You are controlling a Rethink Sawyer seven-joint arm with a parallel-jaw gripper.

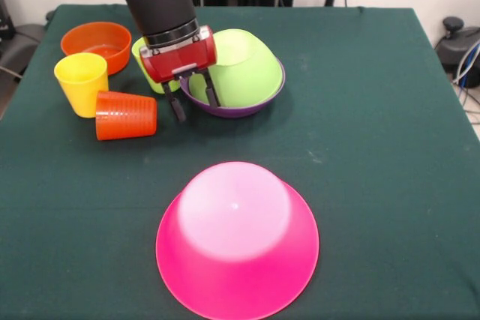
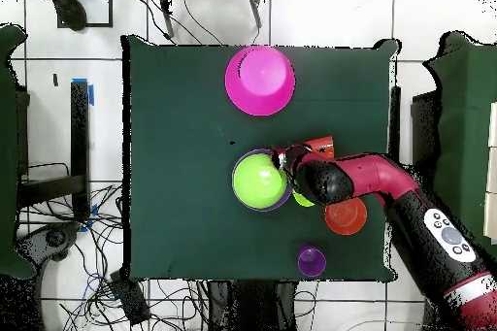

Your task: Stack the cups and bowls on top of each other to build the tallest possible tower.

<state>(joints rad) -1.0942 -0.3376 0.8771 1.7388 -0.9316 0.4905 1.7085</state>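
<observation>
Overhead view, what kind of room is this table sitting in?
Probably a robotics lab or test room: the green-clothed table stands on a white tiled floor, loose cables trail around it, and the red and black robot arm reaches over it.

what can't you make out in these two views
- Lime green cup, front view: the gripper and arm cover most of it.
- Yellow cup and lying orange-red cup, overhead view: the first almost wholly under the arm, the second only partly.
- Purple cup: overhead only; the front view does not show it.
- Purple bowl: the tilted lime green bowl in it leaves only its rim showing.
</observation>
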